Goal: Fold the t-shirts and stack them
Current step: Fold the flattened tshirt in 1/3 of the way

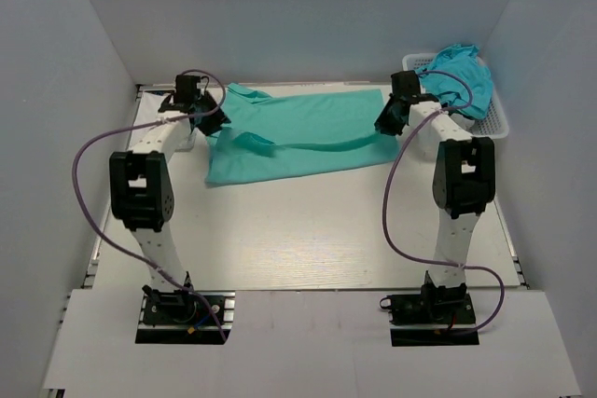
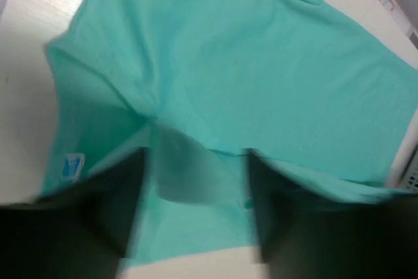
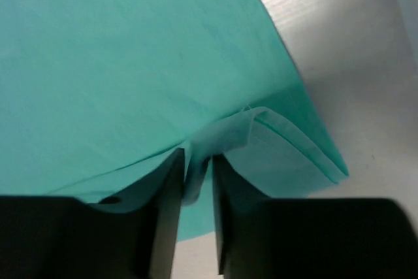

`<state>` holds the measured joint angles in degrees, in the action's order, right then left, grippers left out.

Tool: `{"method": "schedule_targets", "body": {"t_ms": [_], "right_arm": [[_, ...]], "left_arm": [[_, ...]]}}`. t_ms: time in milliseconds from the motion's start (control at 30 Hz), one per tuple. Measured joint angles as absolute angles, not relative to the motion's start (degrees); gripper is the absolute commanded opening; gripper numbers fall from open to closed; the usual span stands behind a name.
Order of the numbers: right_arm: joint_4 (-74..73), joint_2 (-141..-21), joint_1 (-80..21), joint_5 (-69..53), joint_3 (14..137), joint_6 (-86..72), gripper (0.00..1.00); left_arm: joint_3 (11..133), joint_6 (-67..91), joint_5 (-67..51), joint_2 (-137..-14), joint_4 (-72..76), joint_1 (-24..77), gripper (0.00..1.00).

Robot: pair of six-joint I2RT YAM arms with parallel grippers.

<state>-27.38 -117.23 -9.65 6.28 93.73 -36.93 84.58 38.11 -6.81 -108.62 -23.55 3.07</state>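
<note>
A mint green t-shirt (image 1: 308, 132) lies spread across the far half of the table, its front edge lifted into a long fold. My left gripper (image 1: 210, 116) is over its left end. In the left wrist view its jaws (image 2: 196, 155) stand wide apart with loose mint cloth (image 2: 228, 63) lying between and under them; that view is blurred. My right gripper (image 1: 390, 118) is at the shirt's right edge. In the right wrist view it (image 3: 197, 156) is just opening around a fold of the mint shirt (image 3: 117, 63). A turquoise-blue t-shirt (image 1: 457, 76) lies bunched in the basket.
A white lattice basket (image 1: 494, 123) stands at the back right, close behind my right arm. White walls enclose the table on the left, back and right. Bare tabletop (image 1: 308, 230) lies between the shirt and the arm bases.
</note>
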Motion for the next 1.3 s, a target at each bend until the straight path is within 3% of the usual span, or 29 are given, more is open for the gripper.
{"method": "schedule_targets", "body": {"t_ms": [67, 100, 133, 233, 333, 800, 1300], "right_arm": [[-26.76, -118.89, -9.65, 5.74, 95.81, -35.86, 0.49], [-26.22, -119.02, -9.65, 5.61, 95.98, -35.62, 0.52], [-25.34, -118.98, -9.72, 5.08, 95.81, -34.72, 0.64], [-22.09, -118.34, -9.82, 3.38, 94.39, -32.42, 0.74], [-19.33, -115.87, -10.17, 0.93, 90.00, -29.36, 0.90], [-11.92, -103.55, -14.44, -4.78, 73.49, -23.77, 0.90], [-7.70, -106.06, -15.07, -6.31, 70.52, -23.99, 0.90]], "left_arm": [[90.45, 38.00, -7.33, -113.69, -25.80, 2.39, 1.00], [93.41, 37.91, -7.73, -116.11, -26.15, 2.02, 1.00], [96.36, 38.19, -7.94, -118.39, -26.98, 1.67, 1.00], [104.27, 37.91, -9.02, -123.79, -29.54, 0.80, 1.00], [107.90, 37.01, -9.45, -125.27, -32.16, 0.23, 1.00], [74.04, 33.39, -12.58, -96.68, -24.80, 2.85, 1.00], [84.68, 30.59, -15.62, -115.96, -24.10, 10.96, 1.00]]}}
